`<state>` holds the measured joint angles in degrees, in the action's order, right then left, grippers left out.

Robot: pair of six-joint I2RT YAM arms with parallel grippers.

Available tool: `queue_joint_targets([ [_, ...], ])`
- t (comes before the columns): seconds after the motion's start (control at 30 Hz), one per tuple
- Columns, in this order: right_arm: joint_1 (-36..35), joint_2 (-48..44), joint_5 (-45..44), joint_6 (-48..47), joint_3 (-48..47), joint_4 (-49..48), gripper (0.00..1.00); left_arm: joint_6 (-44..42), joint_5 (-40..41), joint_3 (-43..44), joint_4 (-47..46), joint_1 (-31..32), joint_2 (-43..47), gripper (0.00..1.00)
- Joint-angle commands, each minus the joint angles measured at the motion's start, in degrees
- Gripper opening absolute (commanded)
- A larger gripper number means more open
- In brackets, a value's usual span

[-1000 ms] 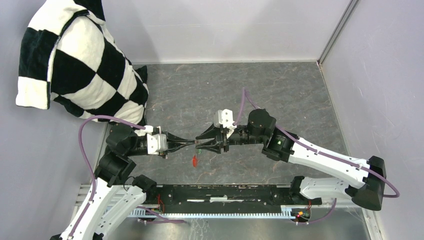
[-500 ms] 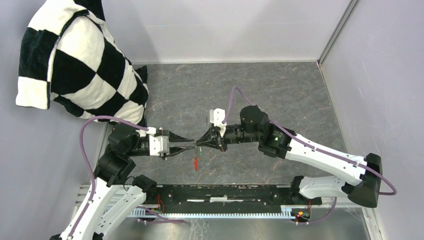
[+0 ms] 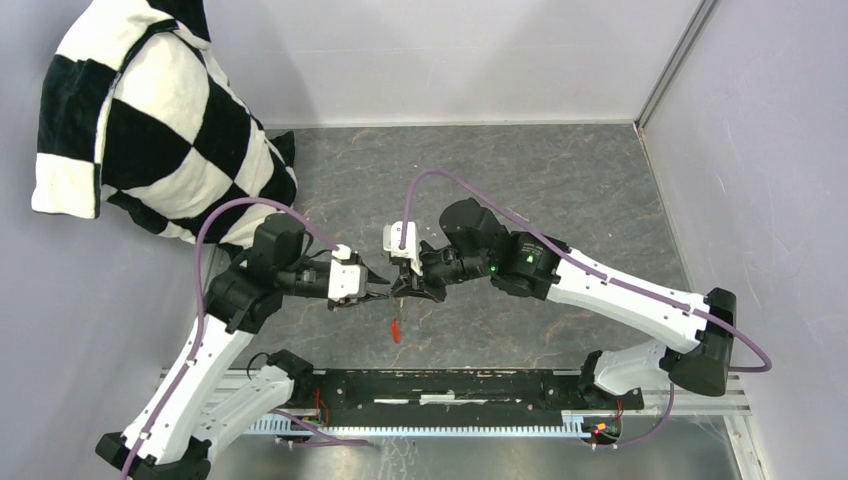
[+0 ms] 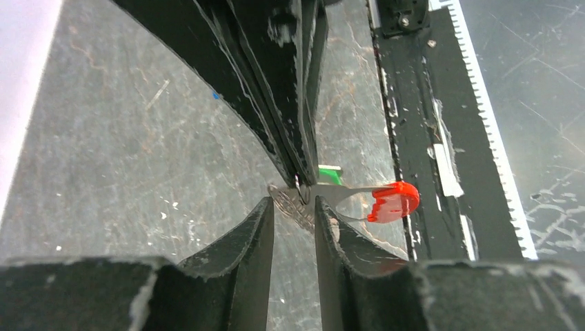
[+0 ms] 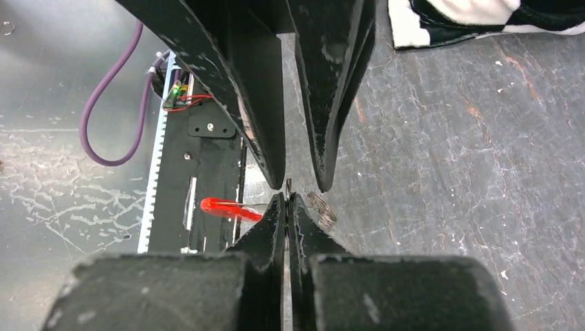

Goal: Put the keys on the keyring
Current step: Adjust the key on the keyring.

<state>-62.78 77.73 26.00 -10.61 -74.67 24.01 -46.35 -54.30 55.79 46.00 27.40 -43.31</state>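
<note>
The right jaws are clenched tip against tip. A thin sliver of the keyring sticks out from between them, so I judge that they are grasping the ring itself. The left jaws are released: their fingertips stand apart with a clear gap, nose to nose with the right tips, and nothing is pinched in them.

The ring hangs in the air above the desk, right at the mouth of that gap. The red tag trails out from it to one side, and the grey strap lies just beside one left fingertip. A green key shows close behind the right tips. Whether it is threaded on the ring or only pinched along with it cannot be told. No blue key shows in any view.

This looks like a change of hold, with the left jaws about to take the ring or the key. To do it well, they should close on bare metal, not on the strap or the tag. The right jaws should hold firm until the new grip is sure. The moves should be small and slow, because the tips nearly touch and the dangling tag could twist the ring.

Further out are the black rail at the near edge and a checked pillow, well apart from the work.
</note>
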Motion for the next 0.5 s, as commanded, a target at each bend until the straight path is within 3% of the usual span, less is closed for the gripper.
queue_joint_targets([
  [0.0,-0.5,0.6,0.0,-1.7,-5.3,2.1,0.00,-6.7,0.2,2.7,5.4,0.0,-1.1,0.34],
  [0.17,-1.1,2.8,0.7,-2.8,-8.1,4.7,0.01,-7.9,0.3,3.5,5.5,0.0,-1.9,0.26],
  [0.47,-1.8,5.4,-0.4,-4.2,-12.3,9.2,0.00,-8.5,-0.1,5.0,6.7,0.0,-1.5,0.26],
])
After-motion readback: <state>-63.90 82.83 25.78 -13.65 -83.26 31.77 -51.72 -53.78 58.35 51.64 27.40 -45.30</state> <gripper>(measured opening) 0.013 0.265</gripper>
